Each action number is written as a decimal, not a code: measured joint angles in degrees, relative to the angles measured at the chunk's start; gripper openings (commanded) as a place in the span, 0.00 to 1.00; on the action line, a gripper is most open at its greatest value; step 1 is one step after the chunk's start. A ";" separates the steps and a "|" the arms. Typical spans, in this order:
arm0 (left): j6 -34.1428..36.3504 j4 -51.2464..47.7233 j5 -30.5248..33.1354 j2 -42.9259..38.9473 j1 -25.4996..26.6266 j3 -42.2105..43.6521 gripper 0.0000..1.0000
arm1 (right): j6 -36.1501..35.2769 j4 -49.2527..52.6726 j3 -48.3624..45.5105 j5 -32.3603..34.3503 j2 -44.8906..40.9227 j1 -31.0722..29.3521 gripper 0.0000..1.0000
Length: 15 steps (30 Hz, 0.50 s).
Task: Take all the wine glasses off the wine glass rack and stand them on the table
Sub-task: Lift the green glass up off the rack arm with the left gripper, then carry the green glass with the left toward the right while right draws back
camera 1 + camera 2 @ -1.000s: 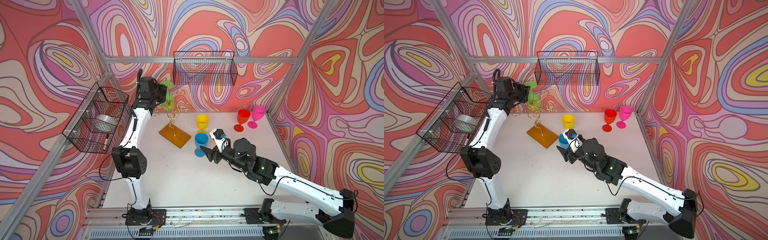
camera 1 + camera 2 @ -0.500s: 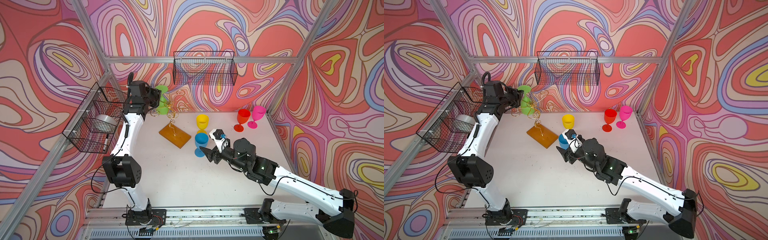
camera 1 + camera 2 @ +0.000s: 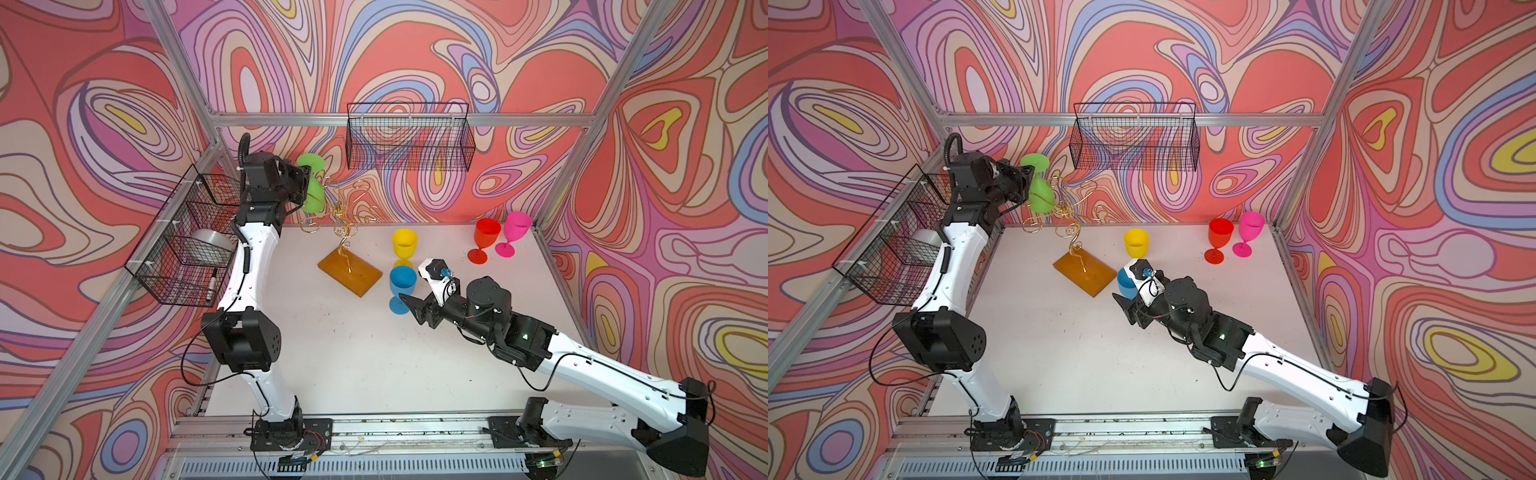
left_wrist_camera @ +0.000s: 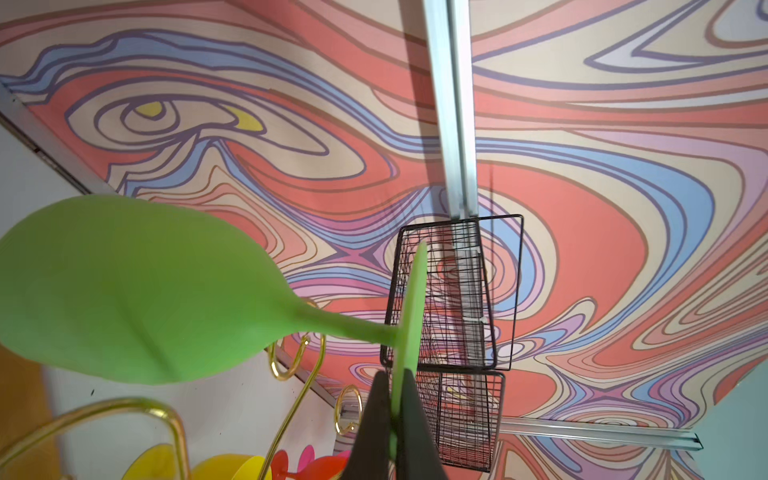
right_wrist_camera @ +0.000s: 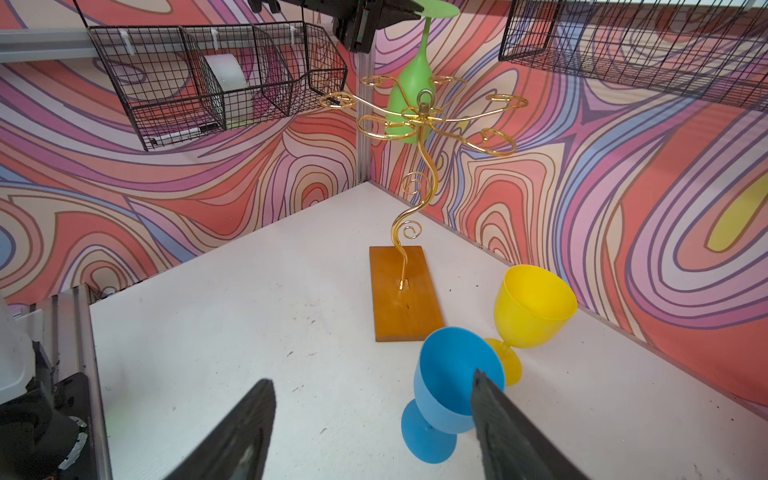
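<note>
we see right claw point(image 5: 372, 380) spread, empty, nearer than the wine glass rack point(image 5: 423, 110) | rack upright on surface point(image 5: 249, 311) | left claw point(image 4: 394, 386) pinching green wine glass point(image 4: 137, 291) foot; glass inverted just behind rack's top arms

There are five wine glasses: a green glass point(image 3: 313, 194) at the far left, a yellow glass point(image 3: 404, 244) and a blue glass point(image 3: 402, 281) in the middle, a red glass point(image 3: 487, 232) and a pink glass point(image 3: 518, 224) at the far right. There is one gold rack point(image 3: 350, 272) on one table point(image 3: 353, 353), and two wire baskets, a left basket point(image 3: 174, 286) and a far basket point(image 3: 409, 145). The left basket holds one roll point(image 3: 210, 243) and one pen point(image 3: 211, 284), and there are two robot arms, a left arm point(image 3: 254, 257) and a right arm point(image 3: 602, 372).
</note>
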<state>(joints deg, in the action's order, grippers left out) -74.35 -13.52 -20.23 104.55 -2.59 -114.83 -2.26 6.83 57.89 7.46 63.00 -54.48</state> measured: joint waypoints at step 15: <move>8.63 7.58 -6.51 0.76 -5.73 -3.61 0.00 | 0.48 0.00 0.00 -0.02 0.00 0.00 0.78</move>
<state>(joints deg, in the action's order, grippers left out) -65.71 -5.93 -26.74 105.32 -8.32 -118.43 -1.78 6.83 57.89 7.44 63.00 -54.48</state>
